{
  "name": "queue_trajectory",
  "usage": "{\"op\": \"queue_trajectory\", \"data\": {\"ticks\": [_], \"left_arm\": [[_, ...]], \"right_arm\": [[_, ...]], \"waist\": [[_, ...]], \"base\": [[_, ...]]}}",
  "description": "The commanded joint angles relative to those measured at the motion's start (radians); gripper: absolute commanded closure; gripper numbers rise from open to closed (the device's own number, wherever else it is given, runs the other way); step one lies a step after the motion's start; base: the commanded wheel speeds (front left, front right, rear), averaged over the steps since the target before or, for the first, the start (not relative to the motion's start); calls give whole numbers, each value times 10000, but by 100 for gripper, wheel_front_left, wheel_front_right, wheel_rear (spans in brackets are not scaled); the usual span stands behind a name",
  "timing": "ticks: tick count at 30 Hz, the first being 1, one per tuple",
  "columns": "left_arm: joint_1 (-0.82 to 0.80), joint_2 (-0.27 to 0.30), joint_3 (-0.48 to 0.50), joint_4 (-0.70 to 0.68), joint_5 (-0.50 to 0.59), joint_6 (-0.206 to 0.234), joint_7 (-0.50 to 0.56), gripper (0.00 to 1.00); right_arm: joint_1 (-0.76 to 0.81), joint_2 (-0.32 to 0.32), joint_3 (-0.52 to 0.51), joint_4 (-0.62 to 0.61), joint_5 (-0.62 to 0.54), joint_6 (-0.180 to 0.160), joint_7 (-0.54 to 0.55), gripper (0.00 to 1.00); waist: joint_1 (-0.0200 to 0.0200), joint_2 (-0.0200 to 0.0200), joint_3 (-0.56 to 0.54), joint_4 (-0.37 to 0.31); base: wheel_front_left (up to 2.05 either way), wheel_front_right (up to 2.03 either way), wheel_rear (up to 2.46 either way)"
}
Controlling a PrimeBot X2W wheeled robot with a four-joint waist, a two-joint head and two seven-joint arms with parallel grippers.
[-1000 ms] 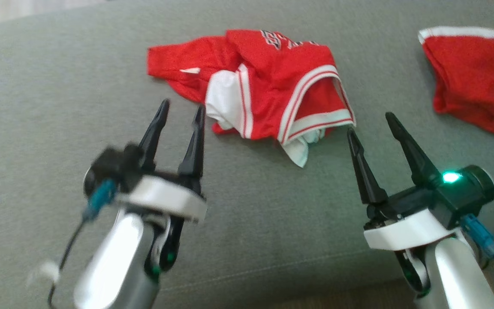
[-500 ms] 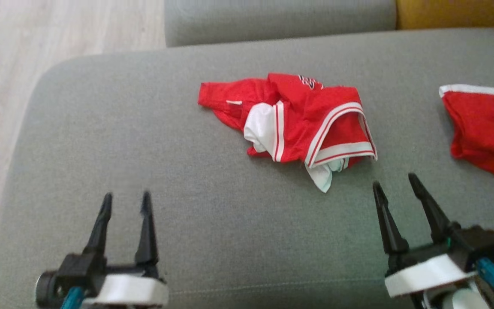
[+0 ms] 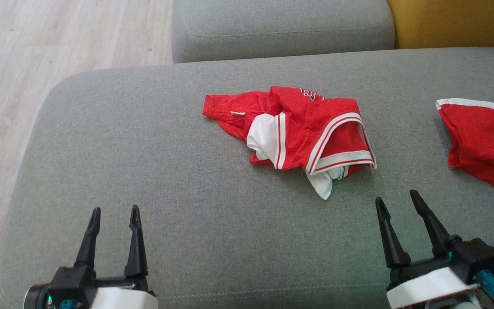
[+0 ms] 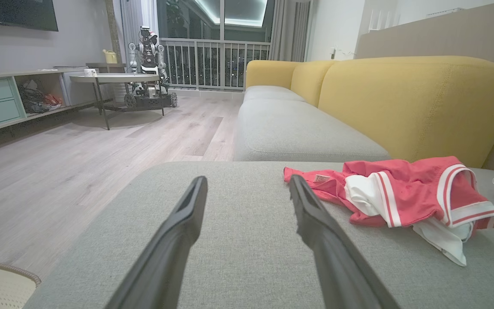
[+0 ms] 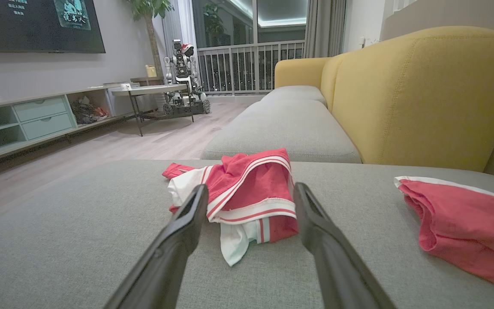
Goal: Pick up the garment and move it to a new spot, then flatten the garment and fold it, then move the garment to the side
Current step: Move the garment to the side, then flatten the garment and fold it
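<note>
— On the grey seat cushion [image 3: 165,180], near its middle and toward its back edge, the garment [image 3: 302,133] is seen crumpled, red with white trim, with white cloth spilled toward the cushion's front. Is anything held?

— Nothing is held. The left gripper [image 3: 115,209] and the right gripper [image 3: 396,196] are poised over the cushion's front edge. The fingers of each are fully parted with nothing between them, and both are kept apart from the cloth.

— What could be got wrong from here?

— It is judged that only one layer, or only the loose white cloth, could be pinched, since the cloth is bunched in overlapping folds. The rest would then be dragged. The cushion's own fabric could be caught if the fingers are driven too low. A second red piece [image 3: 483,141] at the cushion's right end could be taken by mistake.

— And against a second ago?

— The camera has been raised, so the cushion's back edge and the floor beyond it are now shown. Even so, both grippers, then set just beside the garment, are now drawn back to the cushion's front edge. The heap itself is unchanged.
</note>
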Motion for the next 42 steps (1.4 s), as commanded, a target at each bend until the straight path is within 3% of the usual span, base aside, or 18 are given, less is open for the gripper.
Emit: {"op": "queue_trajectory", "data": {"ticks": [1,17,23,29,32,38,42], "left_arm": [[-324,-68,333,-283,91,-47,-51,0],[-302,-87,183,-144,142,29,-51,0],[-580,-68,-145,500,437,-397,-51,0],[-2143,289,-1507,1869,1446,-1473,-51,0],[-3207,408,-2368,2751,2036,-1787,-51,0],[-5284,506,-3840,4732,3098,-2007,-51,0],[-6476,469,-4386,6046,3625,-1848,-51,0]], "right_arm": [[-308,-36,186,-327,37,-4,-65,0],[-353,-35,251,-251,71,-4,-65,0],[-400,-35,314,-270,108,-4,-65,0],[-639,-35,426,-377,-44,-4,-65,0],[-895,-35,455,-486,-138,-4,-65,0],[-1378,-35,478,-643,-212,-4,-65,0],[-1630,-35,483,-697,-198,-4,-65,0]], "waist": [[1,0,-2,8],[1,0,-2,-105],[1,0,83,-224],[1,0,494,-450],[1,0,902,-676],[1,0,1708,-1197],[1,0,2145,-1518]], "base": [[0,0,0],[0,0,0],[0,0,0],[0,0,0],[0,0,0],[0,0,0],[0,0,0]]}}
